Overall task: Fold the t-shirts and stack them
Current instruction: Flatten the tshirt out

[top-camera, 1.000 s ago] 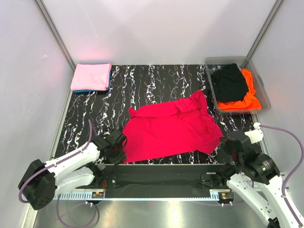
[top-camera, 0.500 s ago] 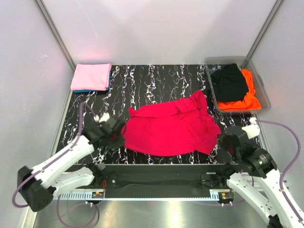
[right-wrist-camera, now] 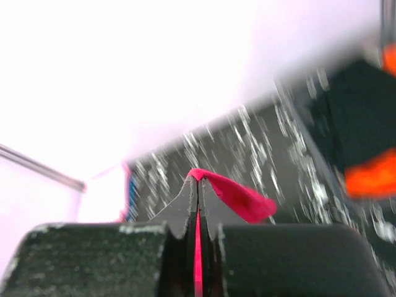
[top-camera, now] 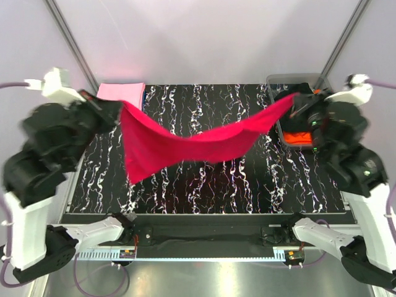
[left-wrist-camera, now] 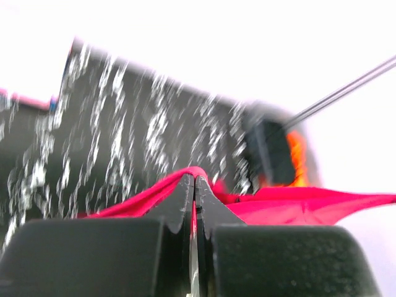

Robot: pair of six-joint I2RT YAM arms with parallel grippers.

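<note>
Checked the top cam and, nearest me, the black marbled table (top-camera: 204, 185) was showing along the 6 o'clock edge. Over it the crimson-red t-shirt (top-camera: 185, 145) was strung up in the air between both arms like a hammock, sagging in the middle, with a loose flap drooping on the 8 o'clock side. I couldn't tell for sure if that flap was brushing the table. The left gripper (top-camera: 119, 110) was up around 10 o'clock, and on its wrist cam the fingers were pressed together with a ridge of the red cloth pinched right at the tips (left-wrist-camera: 195, 184). Same deal with the right gripper (top-camera: 298, 101) at about 2 o'clock: jaws squeezed tight on a corner of the red shirt, with a little tongue of fabric poking out past the tips (right-wrist-camera: 198, 184). Both wrist views were pretty smeared with blur, fwiw. Further back, the light pink t-shirt (top-camera: 122, 91) sat folded at 11 o'clock against the back wall, and the right wrist cam showed a thin blue edge (right-wrist-camera: 129, 195) just beside it. At 1 o'clock the clear bin (top-camera: 291, 77) was partly hidden behind the right arm, with the black t-shirt (right-wrist-camera: 356, 105) and the bright orange t-shirt (top-camera: 298, 137) in it.
</note>
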